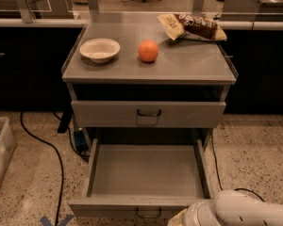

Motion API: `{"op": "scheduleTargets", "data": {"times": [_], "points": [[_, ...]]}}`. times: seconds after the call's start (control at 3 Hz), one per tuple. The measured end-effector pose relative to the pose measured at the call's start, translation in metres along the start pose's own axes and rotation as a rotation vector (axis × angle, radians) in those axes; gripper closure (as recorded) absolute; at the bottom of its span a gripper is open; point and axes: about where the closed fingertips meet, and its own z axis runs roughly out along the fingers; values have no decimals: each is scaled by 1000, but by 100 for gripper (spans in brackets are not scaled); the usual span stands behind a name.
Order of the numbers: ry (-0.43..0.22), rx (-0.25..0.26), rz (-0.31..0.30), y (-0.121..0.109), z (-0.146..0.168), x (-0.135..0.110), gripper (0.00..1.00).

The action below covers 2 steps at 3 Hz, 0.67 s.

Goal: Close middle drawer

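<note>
Standing pulled out from the grey cabinet [188, 62], the middle drawer [146, 171] is seen open, its front panel and loop handle just left of the gripper [185, 218]. The gripper is cut off at the bottom edge, next to the white arm [254, 210]; whether it is open or closed cannot be told. Beyond the gripper, the upper drawer [148, 113] is shut. A bowl [99, 49], an orange [148, 51] and a snack bag [193, 27] are set on the cabinet top.
</note>
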Motion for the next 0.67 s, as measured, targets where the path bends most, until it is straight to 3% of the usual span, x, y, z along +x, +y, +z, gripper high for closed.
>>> {"op": "scheduleTargets", "data": {"times": [0.33,0.67], "points": [[-15,-2,0,-5,13,-7,100],[-32,34,-8,-26,8,-18,100]]}}
